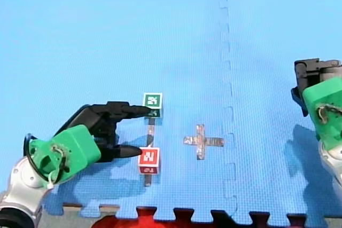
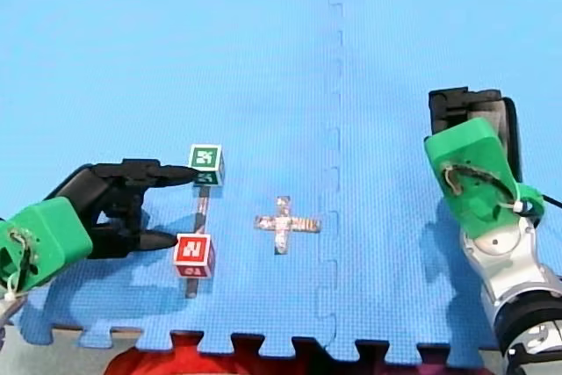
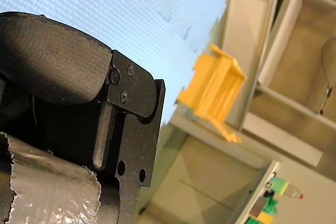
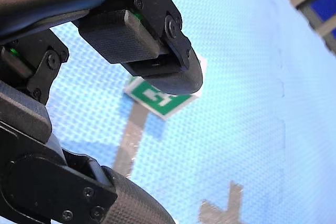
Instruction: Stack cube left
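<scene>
Cubes for the stack are seen in the first head view: a small green cube with a white pattern on top (image 1: 153, 101) and a small red cube with a white pattern on top (image 1: 149, 158). Both are set on the blue foam mat (image 1: 107, 41), toward its near left part. The green one is farther and the red one nearer, and a strip of silver tape (image 1: 151, 132) is laid between them. The robot's left hand (image 1: 109, 129) is placed just left of them, open, with nothing held. One black fingertip (image 1: 140, 111) is at the green cube and another is at the red cube. If a cube is pushed by one tip alone, it could be slid or tipped over.

In the second head view, the right hand (image 2: 470, 111) is seen far to the right, well apart from the cubes. Whether it is open or closed cannot be told. A cross of silver tape (image 2: 283, 224) is seen right of the cubes.

In the first wrist view, a yellow plastic thing (image 3: 212, 95) is seen past the mat's edge.

In the second wrist view, the green cube's top is partly hidden by a fingertip. If only a corner is caught, the cube could be turned or dropped.
</scene>
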